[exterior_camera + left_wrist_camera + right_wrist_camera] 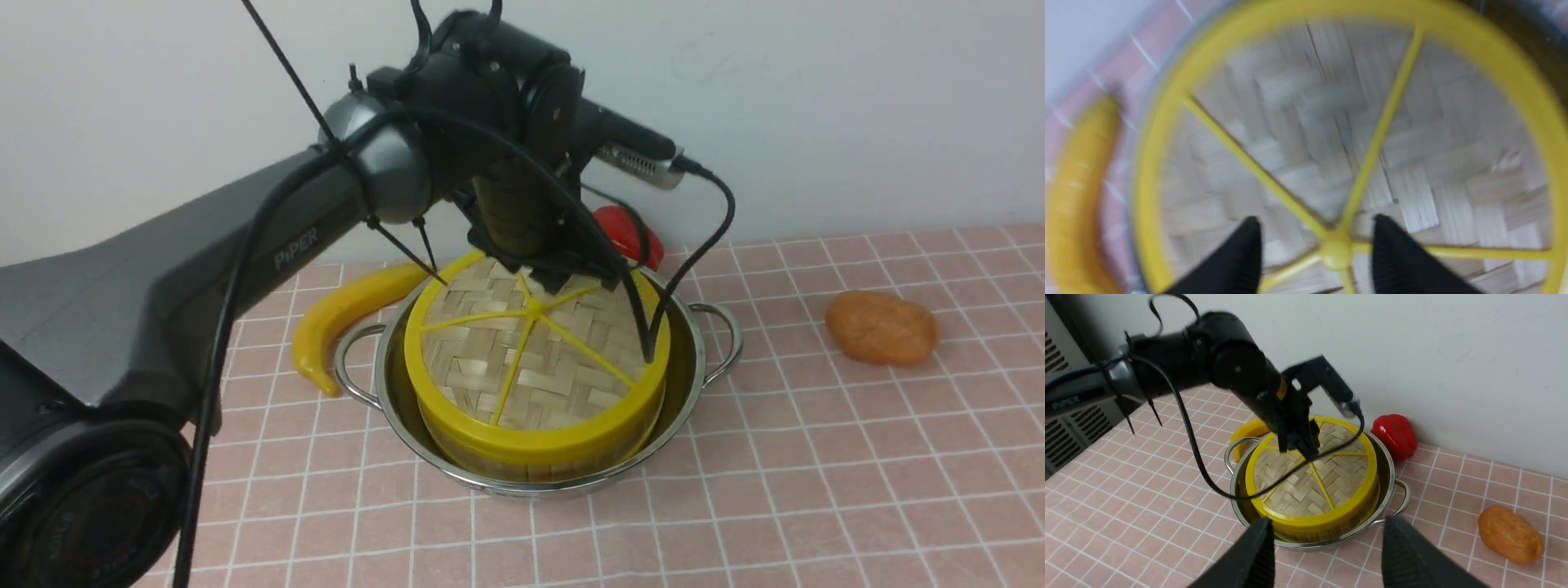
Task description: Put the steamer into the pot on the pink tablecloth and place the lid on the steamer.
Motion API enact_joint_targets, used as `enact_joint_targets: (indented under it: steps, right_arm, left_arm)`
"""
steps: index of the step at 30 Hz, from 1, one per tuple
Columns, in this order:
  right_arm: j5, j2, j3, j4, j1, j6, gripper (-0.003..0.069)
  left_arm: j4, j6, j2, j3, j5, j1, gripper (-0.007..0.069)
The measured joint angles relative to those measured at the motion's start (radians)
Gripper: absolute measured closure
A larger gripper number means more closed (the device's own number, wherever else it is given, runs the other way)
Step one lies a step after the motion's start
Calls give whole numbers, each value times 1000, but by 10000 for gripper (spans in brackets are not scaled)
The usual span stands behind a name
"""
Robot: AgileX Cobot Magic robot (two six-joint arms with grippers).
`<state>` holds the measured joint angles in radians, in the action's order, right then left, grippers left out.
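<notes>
The woven lid [531, 351] with its yellow rim and spokes lies flat on the steamer [522, 467], whose bamboo wall shows just below the rim. The steamer stands inside the steel pot [694, 359] on the pink tablecloth [816, 457]. The steamer's contents are hidden by the lid. My left gripper [563, 282] hangs just over the lid's far half, open, with its fingers apart on either side of the centre hub [1336, 249]; the left wrist view is blurred. My right gripper [1327, 522] is open and empty, raised above the cloth on the near side of the pot.
A yellow banana [343, 318] lies against the pot's left side. A red pepper [624, 229] sits behind the pot by the wall. A brown potato-like lump [882, 327] lies on the cloth to the right. The left arm's cable droops over the lid.
</notes>
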<state>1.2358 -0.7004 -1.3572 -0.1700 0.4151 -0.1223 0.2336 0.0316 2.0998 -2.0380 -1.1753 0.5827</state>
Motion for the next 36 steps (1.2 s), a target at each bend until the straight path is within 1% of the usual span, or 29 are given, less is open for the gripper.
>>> enact_joint_targets:
  steps: [1, 2, 3, 4, 7, 9, 11, 14, 16, 18, 19, 21, 23, 24, 26, 27, 28, 29, 30, 31, 32, 35, 36]
  right_arm:
    - [0, 0, 0, 0, 0, 0, 294]
    - [0, 0, 0, 0, 0, 0, 294]
    - [0, 0, 0, 0, 0, 0, 294]
    - [-1, 0, 0, 0, 0, 0, 294]
    - [-1, 0, 0, 15, 0, 18, 294]
    - [-1, 0, 0, 33, 0, 39, 294]
    - [-1, 1, 0, 59, 0, 60, 294]
    - [-1, 11, 2, 123, 0, 80, 296]
    - [-3, 37, 20, 170, 0, 83, 309]
    - [-6, 80, 56, 227, 0, 83, 333]
    - [-6, 91, 67, 237, 0, 82, 339]
    - [-17, 169, 151, 294, 0, 74, 379]
    - [-60, 242, 245, 332, 0, 56, 417]
    - [-94, 284, 305, 347, 0, 44, 441]
    - [-146, 341, 396, 373, 0, 8, 475]
    - [-150, 347, 416, 375, 0, 3, 479]
    - [-178, 398, 497, 391, 0, -36, 515]
    - [-186, 414, 529, 396, 0, -55, 529]
    - [-186, 417, 537, 396, 0, -55, 533]
    - [-190, 441, 591, 399, 0, -80, 561]
    - [-191, 451, 618, 399, 0, -92, 580]
    - [-193, 463, 660, 401, 0, -101, 634]
    - [-194, 463, 660, 401, 0, -101, 634]
  left_arm:
    - [-1, -2, -1, -11, -4, 0, 234]
    - [11, -8, -10, -65, -22, 0, 196]
    - [29, -19, -33, -145, -31, 0, 118]
    - [42, -22, -55, -200, -31, 0, 81]
    - [49, -32, -162, -312, -31, 0, 6]
    - [44, -32, -236, -332, -32, 0, -6]
    - [32, -32, -325, -334, -32, 0, 3]
    - [13, -32, -455, -305, -33, 0, 60]
    - [0, -32, -569, -245, -33, 0, 134]
    - [-6, -32, -669, -162, -34, 0, 228]
    - [-6, -32, -679, -153, -34, 0, 249]
    - [-11, -32, -794, -18, -36, 0, 369]
    - [-19, -32, -900, 134, -36, 0, 508]
    - [-25, -32, -948, 209, -36, 0, 563]
    - [-30, -32, -1049, 390, -38, 0, 629]
    - [-30, -32, -1058, 407, -38, 0, 629]
    - [-32, -32, -1129, 551, -38, 0, 648]
    - [-32, -32, -1172, 643, -29, 0, 648]
    - [-33, -32, -1172, 643, -26, 0, 648]
    - [-38, -20, -1247, 804, 26, 0, 648]
    - [-43, -10, -1287, 887, 74, 0, 648]
    - [-68, 22, -1391, 1082, 225, 0, 648]
    - [-70, 22, -1398, 1094, 235, 0, 648]
